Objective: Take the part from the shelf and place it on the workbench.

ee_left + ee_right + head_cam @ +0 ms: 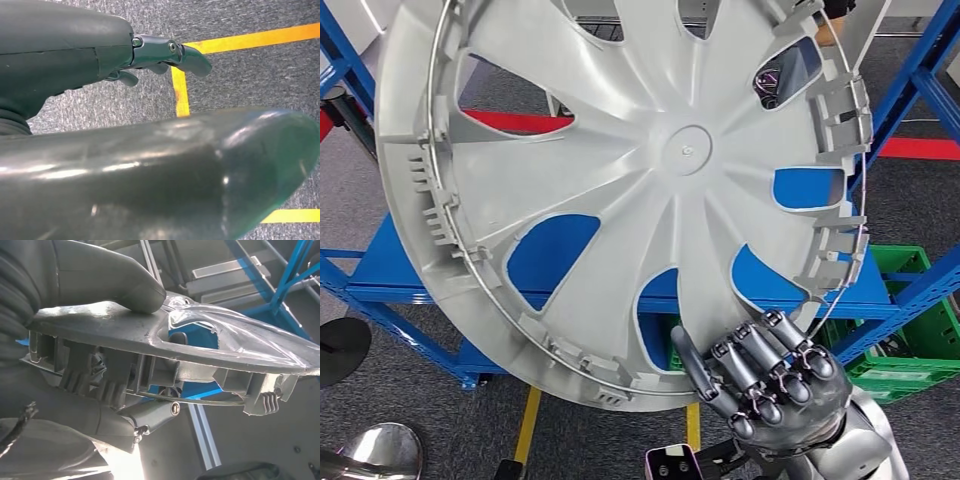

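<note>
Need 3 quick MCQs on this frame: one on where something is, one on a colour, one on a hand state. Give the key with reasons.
1. Where does the right hand grip the wheel cover?
A. at the centre hub
B. at the rim edge nearest the robot
C. at the far rim

2. What colour is the shelf frame behind the cover?
A. blue
B. yellow
C. white

3. What is the left hand doing?
A. gripping the cover
B. holding a crate
C. holding nothing, above the floor

Key: 1 B, the head view shows the fingers at the near rim and the right wrist view shows the thumb pressed on the cover; 2 A, blue beams; 3 C, the left wrist view shows bare fingers over carpet and yellow lines.
</note>
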You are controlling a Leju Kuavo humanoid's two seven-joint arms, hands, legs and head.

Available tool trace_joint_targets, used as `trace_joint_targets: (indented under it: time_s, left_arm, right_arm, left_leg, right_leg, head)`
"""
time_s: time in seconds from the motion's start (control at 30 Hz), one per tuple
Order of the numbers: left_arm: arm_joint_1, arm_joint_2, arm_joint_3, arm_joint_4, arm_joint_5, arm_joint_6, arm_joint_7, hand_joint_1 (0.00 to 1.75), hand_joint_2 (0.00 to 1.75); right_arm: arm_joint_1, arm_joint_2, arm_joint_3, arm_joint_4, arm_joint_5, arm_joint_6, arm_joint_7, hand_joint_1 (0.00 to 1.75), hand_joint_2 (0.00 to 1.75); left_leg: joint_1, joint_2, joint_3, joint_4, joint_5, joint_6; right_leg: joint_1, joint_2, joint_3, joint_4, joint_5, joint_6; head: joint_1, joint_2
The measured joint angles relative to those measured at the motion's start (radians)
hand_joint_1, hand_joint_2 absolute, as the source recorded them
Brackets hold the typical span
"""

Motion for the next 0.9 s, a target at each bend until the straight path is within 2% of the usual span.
trace_joint_targets:
  time_s: [0.13, 0.37, 0.9]
  left_arm:
    - [0.0, 0.001, 0.0, 0.0, 0.002, -0.002, 0.0, 0.0, 0.0]
    - [0.0, 0.014, 0.0, 0.0, -0.004, -0.032, 0.005, 0.0, 0.0]
    - [0.001, 0.039, 0.0, 0.0, -0.02, -0.032, 0.029, 0.0, 0.0]
  right_arm:
    - [0.008, 0.001, 0.0, 0.027, -0.006, 0.0, -0.013, 1.75, 1.75]
    - [0.006, -0.005, 0.003, 0.114, 0.0, 0.0, 0.065, 1.75, 1.75]
    - [-0.009, -0.011, 0.019, 0.202, 0.0, 0.0, 0.107, 1.75, 1.75]
  left_leg:
    - [0.0, 0.0, 0.0, 0.0, 0.0, 0.0]
    - [0.0, 0.0, 0.0, 0.0, 0.0, 0.0]
    - [-0.002, 0.0, 0.0, 0.001, 0.0, 0.0]
  right_leg:
    - [0.0, 0.0, 0.002, 0.0, 0.0, 0.0]
    - [0.0, -0.001, 0.001, 0.0, 0.0, 0.0]
    - [-0.002, -0.001, 0.0, -0.001, 0.001, 0.001]
  head:
    - [0.0, 0.0]
    - [0.0, 0.0]
    - [0.0, 0.0]
